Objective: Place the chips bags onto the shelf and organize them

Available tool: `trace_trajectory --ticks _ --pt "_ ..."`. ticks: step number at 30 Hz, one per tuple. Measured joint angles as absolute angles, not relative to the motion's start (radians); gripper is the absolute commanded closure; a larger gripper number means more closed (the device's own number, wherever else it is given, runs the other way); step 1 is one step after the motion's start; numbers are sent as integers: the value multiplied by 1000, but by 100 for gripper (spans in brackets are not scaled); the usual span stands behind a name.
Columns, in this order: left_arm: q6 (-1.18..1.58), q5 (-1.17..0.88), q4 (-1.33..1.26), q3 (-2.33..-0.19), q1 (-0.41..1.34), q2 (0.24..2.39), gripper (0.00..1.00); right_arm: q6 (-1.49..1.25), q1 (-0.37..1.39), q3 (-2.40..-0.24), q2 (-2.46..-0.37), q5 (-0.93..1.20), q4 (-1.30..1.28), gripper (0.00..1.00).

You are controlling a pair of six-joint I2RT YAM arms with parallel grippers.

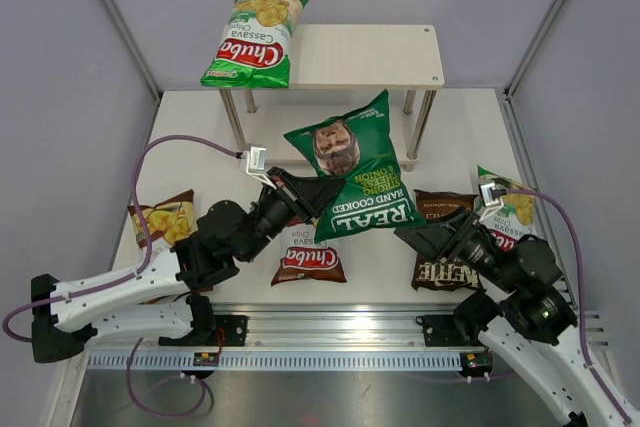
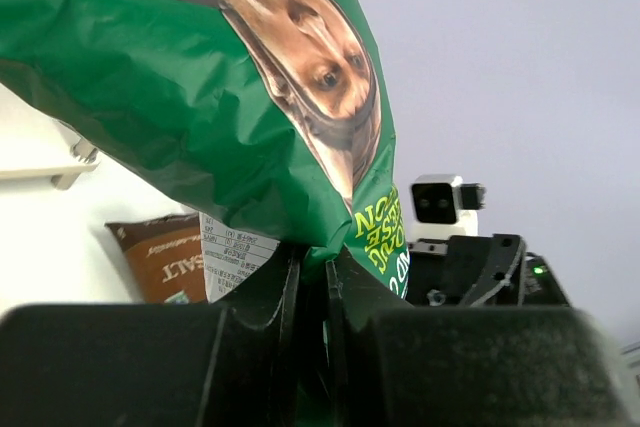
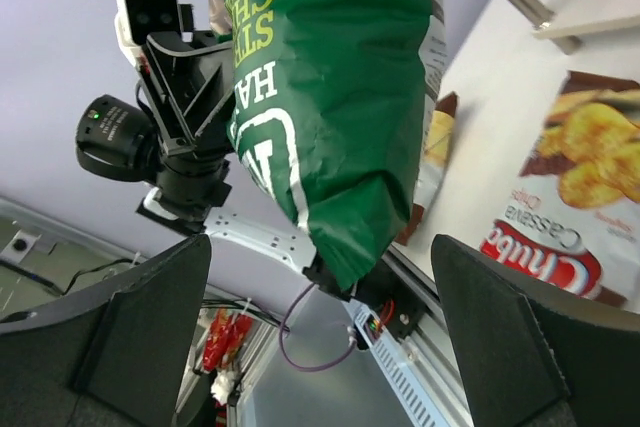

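My left gripper (image 1: 318,195) is shut on the lower left edge of the dark-green REAL bag (image 1: 355,169) and holds it in the air in front of the shelf (image 1: 380,57). In the left wrist view the jaws (image 2: 312,277) pinch the bag's seam (image 2: 200,97). A light-green Chuba bag (image 1: 252,39) lies on the shelf's top board at the left end. My right gripper (image 1: 428,233) is open and empty over the dark-brown Kettle bag (image 1: 440,252). In the right wrist view the open gripper (image 3: 320,267) faces the hanging REAL bag (image 3: 340,97).
A brown Chuba bag (image 1: 308,263) lies at the near middle of the table and also shows in the right wrist view (image 3: 575,197). Another brown Chuba bag (image 1: 165,219) lies at the left. A second light-green Chuba bag (image 1: 512,209) lies at the right, partly under my right arm.
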State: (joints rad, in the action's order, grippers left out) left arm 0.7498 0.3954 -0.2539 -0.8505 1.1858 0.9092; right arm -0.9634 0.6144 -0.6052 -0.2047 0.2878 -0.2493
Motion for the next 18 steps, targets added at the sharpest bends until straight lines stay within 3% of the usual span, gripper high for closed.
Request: trace_trajectory --ticks 8,12,18 --pt "772 413 -333 -851 1196 908 92 -984 614 -538 -432 363 189 1" --pt "798 413 -349 -851 1199 907 92 -984 614 -538 -495 361 321 8" --pt "832 419 -357 -851 1200 905 87 -980 614 -543 -538 359 388 41"
